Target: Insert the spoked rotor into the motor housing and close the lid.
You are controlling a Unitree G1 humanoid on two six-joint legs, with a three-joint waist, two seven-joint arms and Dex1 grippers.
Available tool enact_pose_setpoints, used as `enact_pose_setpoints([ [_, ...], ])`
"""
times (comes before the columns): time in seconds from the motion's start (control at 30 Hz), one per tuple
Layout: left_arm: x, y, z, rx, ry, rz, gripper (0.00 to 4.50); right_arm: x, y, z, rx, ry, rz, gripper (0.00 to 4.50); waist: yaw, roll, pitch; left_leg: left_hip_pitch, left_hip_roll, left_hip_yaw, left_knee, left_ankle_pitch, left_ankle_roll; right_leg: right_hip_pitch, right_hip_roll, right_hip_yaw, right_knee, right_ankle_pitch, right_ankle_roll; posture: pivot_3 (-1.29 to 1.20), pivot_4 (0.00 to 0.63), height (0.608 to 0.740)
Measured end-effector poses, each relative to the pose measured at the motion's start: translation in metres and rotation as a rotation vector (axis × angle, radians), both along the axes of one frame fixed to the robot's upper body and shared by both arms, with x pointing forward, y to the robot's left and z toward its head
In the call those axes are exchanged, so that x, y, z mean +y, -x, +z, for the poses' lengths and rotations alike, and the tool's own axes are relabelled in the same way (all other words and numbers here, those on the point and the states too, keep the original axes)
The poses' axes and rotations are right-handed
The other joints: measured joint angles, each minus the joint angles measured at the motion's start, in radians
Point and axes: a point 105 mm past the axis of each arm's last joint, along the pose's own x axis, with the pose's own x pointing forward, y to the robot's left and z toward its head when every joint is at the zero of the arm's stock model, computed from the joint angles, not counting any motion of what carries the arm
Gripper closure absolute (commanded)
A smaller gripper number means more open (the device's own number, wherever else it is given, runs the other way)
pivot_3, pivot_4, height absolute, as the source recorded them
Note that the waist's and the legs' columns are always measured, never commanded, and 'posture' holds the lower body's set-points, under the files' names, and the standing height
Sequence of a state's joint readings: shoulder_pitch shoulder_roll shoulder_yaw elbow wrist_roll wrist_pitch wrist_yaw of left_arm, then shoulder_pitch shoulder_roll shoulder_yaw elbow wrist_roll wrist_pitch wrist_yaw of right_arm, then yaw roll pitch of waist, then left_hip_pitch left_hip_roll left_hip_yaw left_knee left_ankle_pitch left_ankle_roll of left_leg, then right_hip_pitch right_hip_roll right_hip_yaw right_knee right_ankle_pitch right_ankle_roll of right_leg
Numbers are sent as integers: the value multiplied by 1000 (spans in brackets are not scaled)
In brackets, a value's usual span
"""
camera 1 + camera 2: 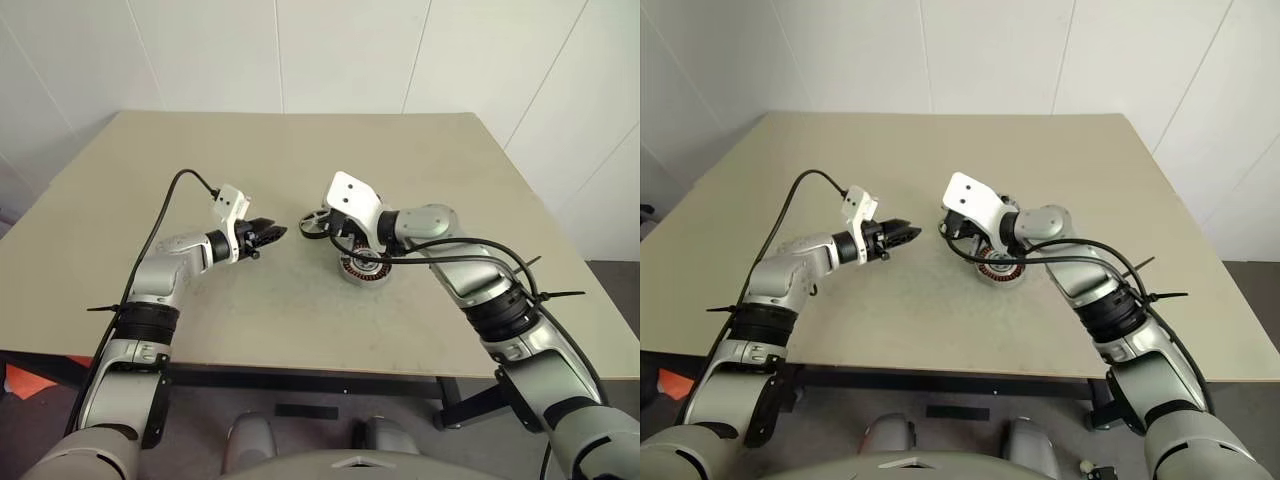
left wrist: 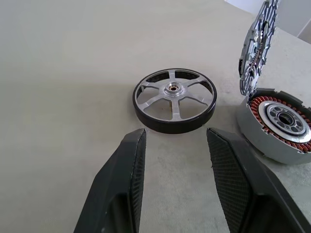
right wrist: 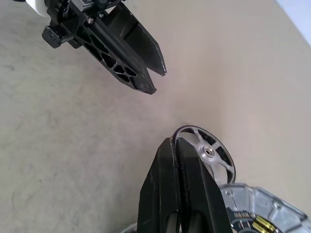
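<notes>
While the lid point(image 2: 256, 46) stands on edge at the housing's point(image 2: 277, 127) rim, free of the closed right end effector point(image 3: 176, 145) and leaving the copper windings uncovered, the spoked wheel point(image 2: 175, 99) lies flat on the table point(image 1: 300, 150), just beside the housing at its nine o'clock. The left end effector point(image 1: 272, 233), half open and empty, points at the wheel from the nine o'clock side, its fingers point(image 2: 121, 194) set wide enough to straddle the dark rim, presumably for pickup.
</notes>
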State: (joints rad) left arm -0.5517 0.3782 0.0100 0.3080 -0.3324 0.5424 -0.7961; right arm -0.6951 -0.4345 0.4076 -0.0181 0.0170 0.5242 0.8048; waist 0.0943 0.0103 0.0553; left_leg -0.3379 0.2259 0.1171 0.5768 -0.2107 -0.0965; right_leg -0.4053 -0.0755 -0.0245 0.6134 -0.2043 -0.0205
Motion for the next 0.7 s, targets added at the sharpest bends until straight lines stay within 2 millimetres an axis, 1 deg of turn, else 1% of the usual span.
enact_pose_setpoints([
  [0.1, 3, 3, -7, 19, -5, 13, 2384, 3, -3, -12, 19, 15, -2, 2607, 0, 0, 0, -2, 0, 0, 0, 0, 0, -1, 0, 0, 0, 0, 0, 0, 0, 740],
  [0.33, 4, 2, -8, 18, -8, 22, 2384, 16, -6, -39, 28, 75, 19, 2607, -2, 0, 0, -2, 0, 0, 0, 0, 0, -2, 0, -1, 0, 0, 0, 0, 0, 740],
  [0.43, 5, 2, -8, 19, -10, 25, 2384, 18, -11, -52, 20, 120, 12, 2607, -3, 0, 0, -2, 0, 0, 0, 0, 0, -2, 0, -1, 1, 0, 0, 0, 0, 740],
  [0.5, 4, 2, -8, 19, -10, 26, 2384, 19, -16, -56, -4, 156, 10, 2607, -3, 0, 0, -2, 0, 0, 0, 0, 0, -2, 0, -1, 1, 0, 0, 0, 0, 740],
  [0.7, 5, 3, -9, 21, -10, 27, 2384, 16, -30, -60, -112, 241, 1, 2607, -3, 0, 0, -2, 0, 0, 0, 0, 0, -2, 0, -1, 0, 0, 0, 0, 0, 740],
])
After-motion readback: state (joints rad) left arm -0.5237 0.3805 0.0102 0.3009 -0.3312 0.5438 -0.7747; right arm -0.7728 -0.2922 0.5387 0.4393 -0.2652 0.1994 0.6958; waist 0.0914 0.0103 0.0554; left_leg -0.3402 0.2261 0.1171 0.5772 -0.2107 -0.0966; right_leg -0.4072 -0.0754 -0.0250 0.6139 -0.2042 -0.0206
